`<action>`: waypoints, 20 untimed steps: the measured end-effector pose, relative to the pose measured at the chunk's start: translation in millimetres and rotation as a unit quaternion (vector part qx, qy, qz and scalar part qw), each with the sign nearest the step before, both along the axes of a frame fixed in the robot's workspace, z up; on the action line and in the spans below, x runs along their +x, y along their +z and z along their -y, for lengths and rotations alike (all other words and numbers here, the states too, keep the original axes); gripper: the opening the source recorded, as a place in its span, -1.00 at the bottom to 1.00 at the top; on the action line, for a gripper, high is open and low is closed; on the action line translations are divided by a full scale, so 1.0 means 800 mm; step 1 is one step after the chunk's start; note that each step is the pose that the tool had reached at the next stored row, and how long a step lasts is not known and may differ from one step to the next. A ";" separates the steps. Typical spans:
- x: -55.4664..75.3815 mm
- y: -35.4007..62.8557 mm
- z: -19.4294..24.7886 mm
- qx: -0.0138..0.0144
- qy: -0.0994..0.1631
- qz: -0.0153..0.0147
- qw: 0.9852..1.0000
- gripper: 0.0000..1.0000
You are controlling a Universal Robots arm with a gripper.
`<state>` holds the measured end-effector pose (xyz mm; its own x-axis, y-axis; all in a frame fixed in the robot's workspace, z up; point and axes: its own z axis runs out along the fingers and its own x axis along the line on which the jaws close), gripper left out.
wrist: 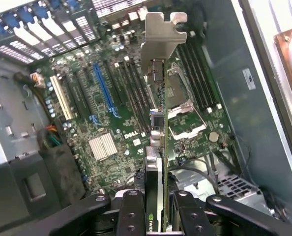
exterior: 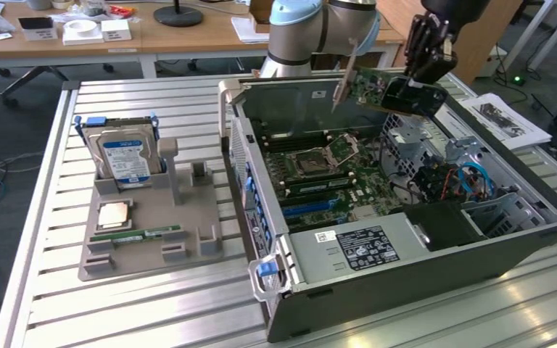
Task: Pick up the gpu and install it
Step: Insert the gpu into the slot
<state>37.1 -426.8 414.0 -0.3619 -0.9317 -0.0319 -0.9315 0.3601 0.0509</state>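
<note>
The black claw (exterior: 422, 76) is clenched on one end of the thin tan-green circuit-card gpu (exterior: 370, 83), held over the open grey computer case (exterior: 452, 254), with the card's long axis reaching toward nine o'clock in the exterior view and the green motherboard (exterior: 327, 170) at seven o'clock.

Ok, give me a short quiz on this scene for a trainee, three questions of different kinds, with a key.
1. True or false: the gripper holds the gpu above the open computer case.
2. Which stands upright in the grey holder? A hard drive, B mug, C keyboard.
3. What colour is the memory stick lying on that holder?
Key: 1 true; 2 A; 3 green.
</note>
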 end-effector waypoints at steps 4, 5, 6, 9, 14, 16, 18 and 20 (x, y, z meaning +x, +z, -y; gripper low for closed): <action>0.000 0.000 0.0000 0.000 0.031 0.000 1.000 -0.47; 0.000 0.000 0.0000 0.000 0.038 0.000 0.999 -0.47; 0.000 0.000 0.0000 0.000 0.046 0.000 0.999 -0.47; 0.000 -0.001 0.0000 0.000 0.069 0.000 0.998 -0.47; 0.000 -0.001 0.0000 0.000 0.106 0.000 0.994 -0.47; 0.000 -0.001 0.0000 0.000 0.120 0.000 0.993 -0.47; 0.000 -0.001 0.0000 0.000 0.133 0.000 0.991 -0.47; 0.000 -0.001 0.0000 0.000 0.147 0.000 0.989 -0.47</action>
<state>37.1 -426.8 413.1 -0.0751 -0.9967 -0.0319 -0.9960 0.0735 0.0509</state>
